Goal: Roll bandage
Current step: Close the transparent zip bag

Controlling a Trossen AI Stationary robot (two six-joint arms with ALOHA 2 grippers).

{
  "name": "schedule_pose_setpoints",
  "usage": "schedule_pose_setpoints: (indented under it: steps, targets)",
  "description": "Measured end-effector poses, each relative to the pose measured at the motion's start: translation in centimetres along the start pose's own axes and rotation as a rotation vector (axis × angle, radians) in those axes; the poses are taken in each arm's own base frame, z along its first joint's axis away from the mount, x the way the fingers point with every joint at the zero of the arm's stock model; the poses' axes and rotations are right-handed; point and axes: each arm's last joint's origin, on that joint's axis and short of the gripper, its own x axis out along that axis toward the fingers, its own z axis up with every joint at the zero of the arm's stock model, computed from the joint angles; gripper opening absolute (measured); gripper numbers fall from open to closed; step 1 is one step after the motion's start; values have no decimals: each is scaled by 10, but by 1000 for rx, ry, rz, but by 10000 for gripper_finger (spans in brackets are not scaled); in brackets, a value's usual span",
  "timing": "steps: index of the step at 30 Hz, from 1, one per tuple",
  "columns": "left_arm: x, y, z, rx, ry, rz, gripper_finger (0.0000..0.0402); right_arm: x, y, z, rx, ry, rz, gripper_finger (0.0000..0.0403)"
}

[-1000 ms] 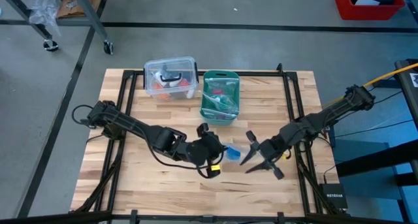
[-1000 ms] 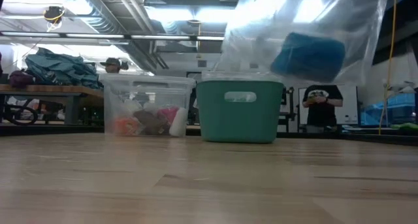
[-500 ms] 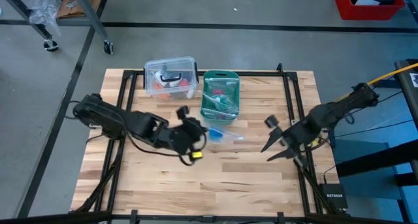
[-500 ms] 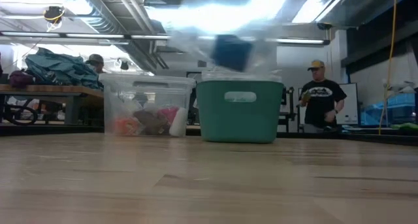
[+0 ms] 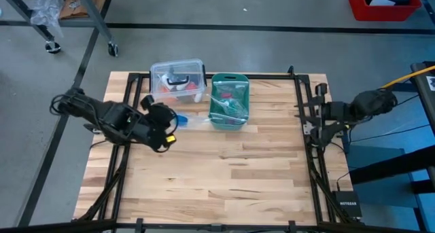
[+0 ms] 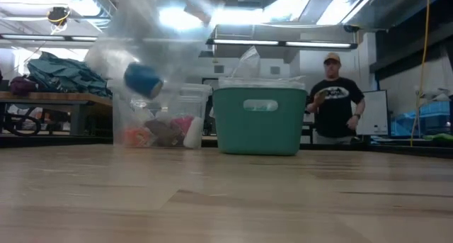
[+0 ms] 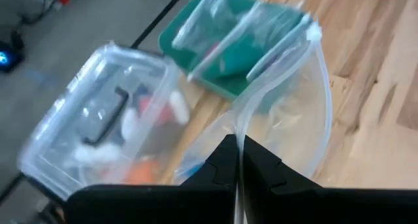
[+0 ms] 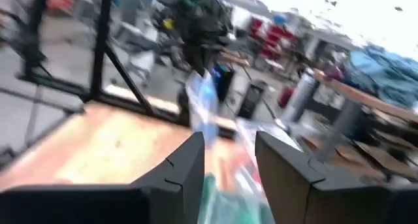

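Observation:
The bandage is a small bright blue roll [image 6: 144, 80] inside a clear plastic bag [image 5: 194, 122]. It is held in the air in front of the clear lidded box [image 5: 177, 80] and left of the teal basket [image 5: 230, 100]. My left gripper [image 5: 170, 120] is shut on the bag. In the left wrist view the bag [image 7: 287, 93] spreads out beyond the fingers. My right gripper [image 5: 315, 119] is open and empty at the table's right edge, far from the bag. My left gripper pinches an edge of the clear bag [image 7: 239, 140] between its two shut fingers, coming from the table's left side. The bag is lifted clear of the table and reaches toward the basket, with the blue roll [image 5: 182, 119] inside it near the fingers.
The clear box holds coloured items. The teal basket holds other clear bags. Black frame rails [image 5: 304, 124] run along the table's left and right sides. A person [image 6: 333, 105] stands in the room beyond the table. Bare wood [image 5: 231, 172] lies at the middle and near side.
My left gripper has carried the bag with the blue roll from the table's middle toward the far left, staying shut on it. The bag has swung through the air with it. My right gripper has drawn back from beside the bag to the table's right edge, open.

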Motion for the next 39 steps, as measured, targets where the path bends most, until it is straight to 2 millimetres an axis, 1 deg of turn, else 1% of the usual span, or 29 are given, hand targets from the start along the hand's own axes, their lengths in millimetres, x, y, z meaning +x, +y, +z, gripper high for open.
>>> schedule_pose_setpoints:
  steps: [4, 7, 9, 12, 15, 19, 21, 25, 29, 31, 34, 36, 39]
  targets:
    - [21, -3, -33, -68, -31, -29, 0, -3, -1, -6, 4, 49, -38, 138]
    - [42, -14, -53, -119, -105, -88, 0, 2, 2, -8, 10, 68, -31, 138]
    - [55, -25, -62, -152, -173, -139, 0, 10, 8, -14, 34, 100, -24, 138]
    - [70, -41, -69, -208, -291, -239, 0, 25, 20, -25, 59, 154, -23, 138]
    - [76, -53, -68, -260, -413, -350, 0, 42, 33, -39, 45, 202, -13, 138]
    - [79, -60, -66, -265, -509, -410, 0, 68, 51, -49, 31, 227, -5, 138]
    - [80, -62, -65, -261, -524, -420, 0, 82, 60, -52, 10, 228, -5, 138]
    - [83, -67, -65, -223, -536, -448, 0, 112, 77, -57, -96, 240, 10, 138]
    - [83, -70, -66, -200, -527, -495, 0, 135, 91, -59, -189, 212, 11, 138]
    - [82, -71, -67, -186, -520, -528, 0, 142, 94, -60, -208, 206, -9, 138]
    - [79, -74, -69, -154, -524, -552, 0, 147, 96, -59, -192, 192, -37, 138]
    - [77, -75, -69, -146, -527, -558, 0, 149, 97, -58, -153, 169, -44, 138]
    - [77, -75, -69, -142, -527, -559, 0, 152, 99, -55, -91, 122, -6, 138]
